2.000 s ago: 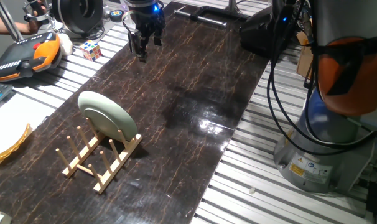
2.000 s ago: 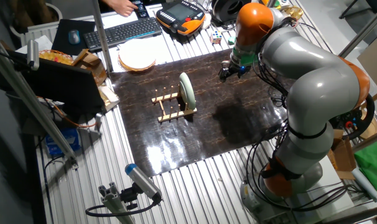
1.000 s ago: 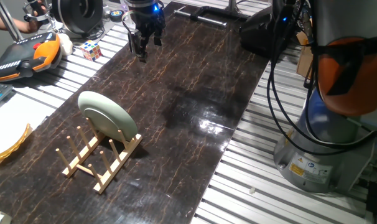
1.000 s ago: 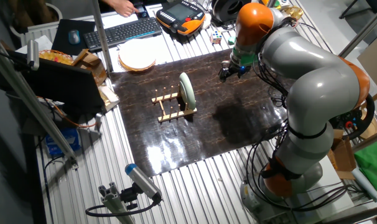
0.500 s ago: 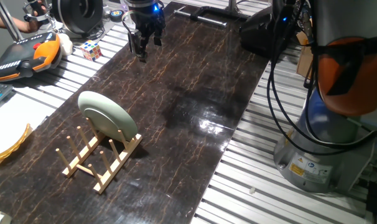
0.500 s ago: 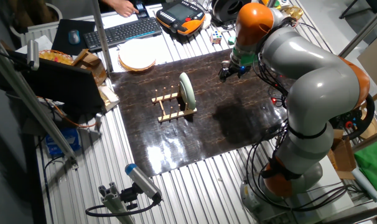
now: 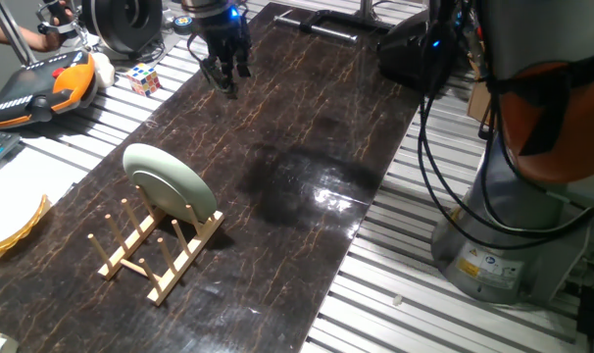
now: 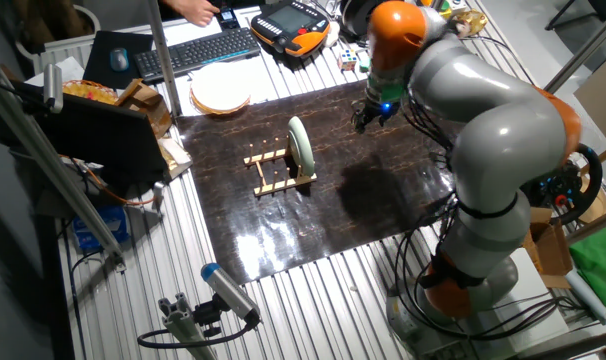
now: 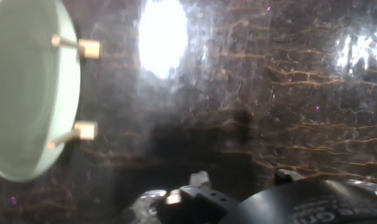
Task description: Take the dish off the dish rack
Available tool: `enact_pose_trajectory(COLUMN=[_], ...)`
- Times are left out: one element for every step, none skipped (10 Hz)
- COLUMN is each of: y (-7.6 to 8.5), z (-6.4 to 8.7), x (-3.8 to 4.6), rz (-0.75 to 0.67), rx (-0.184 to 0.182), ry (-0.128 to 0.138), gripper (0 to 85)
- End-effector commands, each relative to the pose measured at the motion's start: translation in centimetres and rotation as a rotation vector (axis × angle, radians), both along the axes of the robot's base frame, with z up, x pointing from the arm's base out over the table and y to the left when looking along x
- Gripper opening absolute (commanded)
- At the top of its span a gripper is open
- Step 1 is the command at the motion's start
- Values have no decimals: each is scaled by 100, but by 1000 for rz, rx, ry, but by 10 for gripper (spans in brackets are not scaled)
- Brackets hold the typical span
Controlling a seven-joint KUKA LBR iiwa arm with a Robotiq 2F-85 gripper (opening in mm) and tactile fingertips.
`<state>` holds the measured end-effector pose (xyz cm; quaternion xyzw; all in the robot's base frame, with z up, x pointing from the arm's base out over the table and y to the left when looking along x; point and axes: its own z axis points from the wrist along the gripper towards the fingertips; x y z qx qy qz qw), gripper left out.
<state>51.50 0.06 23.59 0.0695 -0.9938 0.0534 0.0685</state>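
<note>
The dish (image 7: 170,184) is a pale green plate standing on edge in the dish rack (image 7: 158,253), a small light-wood rack with upright pegs on the dark tabletop. The other fixed view has the dish (image 8: 301,148) upright at the right end of the rack (image 8: 271,170). My gripper (image 7: 222,78) hangs high over the far end of the table, well away from the rack, its fingers wide apart with nothing between them. In the hand view the dish (image 9: 27,93) fills the left edge with two rack pegs (image 9: 86,48) in front of it.
A yellowish plate (image 7: 8,230) lies off the table's left side. An orange teach pendant (image 7: 37,86) and a puzzle cube (image 7: 145,78) sit at the back left. A keyboard (image 8: 198,50) and the arm's base (image 8: 463,290) border the table.
The gripper has begun to close at the far end of the table, and the arm's upper joints have swung. Dish and rack have not moved.
</note>
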Motion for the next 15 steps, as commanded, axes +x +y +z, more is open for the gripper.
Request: enact_pose_trajectory(y=[1,1,1,1,-1,-1,-1,-1,-1,-1,-1,-1,-1,-1,-1], z=[-1,0,-1,-1,-1,0,0,0,0,0,0,0,0,0,1], x=[0,0,0,-1,-1,0,0,0,0,0,0,0,0,0,1], rz=[2,2,2,-4,-15,-18,-18,-18,-18,-18,-18,-17,-16,-20,-19], rx=[-19,-19,-19,-19,-20,-20,-19,-19,-19,-19,-19,-19,-18,-19,-19], ry=[143,143,142,138,135,134,134,134,134,136,137,138,138,137,140], gripper=[7,7,7,7,7,7,7,7,7,7,7,7,7,7,7])
